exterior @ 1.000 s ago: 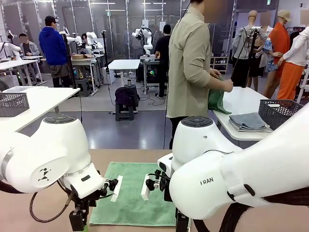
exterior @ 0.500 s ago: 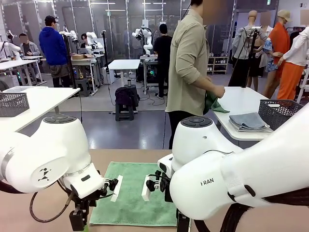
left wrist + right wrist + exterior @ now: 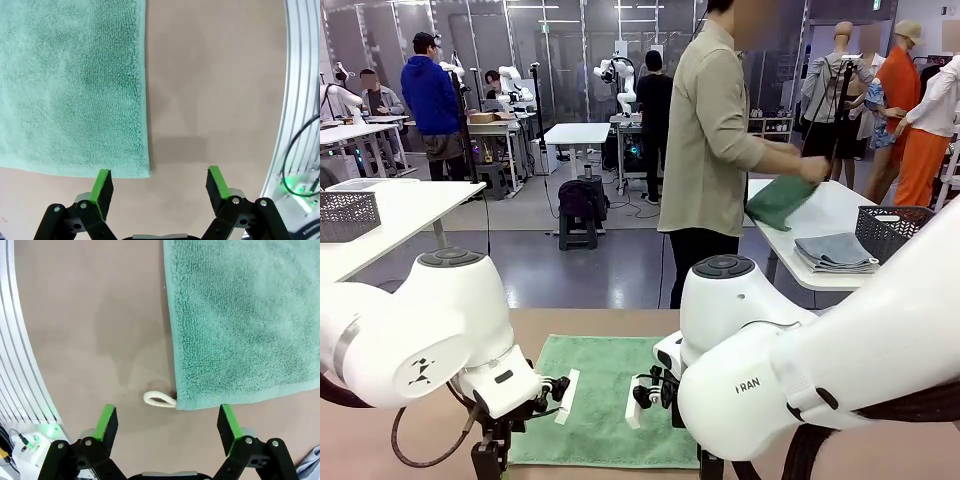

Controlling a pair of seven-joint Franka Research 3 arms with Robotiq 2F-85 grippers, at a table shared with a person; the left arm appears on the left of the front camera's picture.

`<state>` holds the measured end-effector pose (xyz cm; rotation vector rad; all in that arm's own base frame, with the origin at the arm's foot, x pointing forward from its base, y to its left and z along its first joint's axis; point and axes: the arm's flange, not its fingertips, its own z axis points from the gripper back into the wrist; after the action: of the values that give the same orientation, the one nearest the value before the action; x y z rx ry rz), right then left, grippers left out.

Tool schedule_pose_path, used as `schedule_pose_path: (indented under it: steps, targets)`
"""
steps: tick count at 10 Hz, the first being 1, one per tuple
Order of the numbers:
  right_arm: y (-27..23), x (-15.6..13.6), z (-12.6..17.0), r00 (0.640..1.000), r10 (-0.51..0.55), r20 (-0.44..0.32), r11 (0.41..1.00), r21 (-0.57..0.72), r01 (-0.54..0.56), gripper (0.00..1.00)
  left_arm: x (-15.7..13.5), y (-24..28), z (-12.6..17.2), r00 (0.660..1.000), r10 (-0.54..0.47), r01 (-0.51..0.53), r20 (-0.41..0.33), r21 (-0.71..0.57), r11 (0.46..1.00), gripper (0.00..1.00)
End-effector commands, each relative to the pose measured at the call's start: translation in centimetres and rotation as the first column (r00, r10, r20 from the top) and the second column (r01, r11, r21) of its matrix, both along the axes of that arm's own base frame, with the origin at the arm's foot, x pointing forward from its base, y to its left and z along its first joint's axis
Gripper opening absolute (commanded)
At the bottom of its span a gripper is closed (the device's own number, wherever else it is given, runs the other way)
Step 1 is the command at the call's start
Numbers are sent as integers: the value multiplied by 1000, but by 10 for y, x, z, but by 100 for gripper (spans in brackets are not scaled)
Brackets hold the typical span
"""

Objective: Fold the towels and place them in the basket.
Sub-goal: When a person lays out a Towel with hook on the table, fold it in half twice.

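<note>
Both arms hang low over the counter (image 3: 215, 75), left claw (image 3: 159, 174) and right claw (image 3: 166, 411) wide open and empty, each above a near corner of the flat mint towel (image 3: 605, 390). Behind, the person's hand (image 3: 812, 168) has swung a dark green towel (image 3: 778, 202) out over the far counter (image 3: 840, 205), near the basket (image 3: 905, 230).

Both arms are that glossy white plastic look, all fat rounded joints. The left arm (image 3: 420, 330) has a dark grey round cap (image 3: 450, 257) on top, a small black logo (image 3: 420, 372) on its side and a black cable (image 3: 394, 445) looping underneath. The right arm (image 3: 840, 350) has black lettering (image 3: 748, 384), partly cut off. The left hand (image 3: 159, 172) and right hand (image 3: 167, 410) look identical: black linked fingers, bright green pads (image 3: 103, 181), and little silver screws (image 3: 54, 208) at the knuckles.
</note>
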<state>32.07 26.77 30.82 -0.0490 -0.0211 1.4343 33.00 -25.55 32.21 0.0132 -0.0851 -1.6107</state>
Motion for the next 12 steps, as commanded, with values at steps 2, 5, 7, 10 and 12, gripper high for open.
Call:
schedule_pose_path:
  steps: [2, 5, 7, 10, 12]
  targets:
    - [4, 6, -10, 1000, -5, 29, 999, -36, 6, 100, -3, -1, -14, 1000, 0, 0, 8, -9, 1000, 95]
    - [2, 11, -13, 999, 33, 34, 999, -36, -32, 100, -1, -1, -21, 1000, 6, -6, 4, -9, 1000, 95]
    - [2, 13, -18, 999, 39, 35, 999, -15, -39, 100, 2, 3, -23, 1000, 15, -15, 3, -7, 1000, 95]
    - [1, 15, -22, 998, 34, 55, 999, -10, -34, 100, 4, 9, -25, 1000, 20, -20, -2, -13, 1000, 95]
    - [1, 15, -23, 997, 32, 75, 999, -13, -31, 100, 7, 10, -28, 1000, 14, -14, 9, -20, 1000, 95]
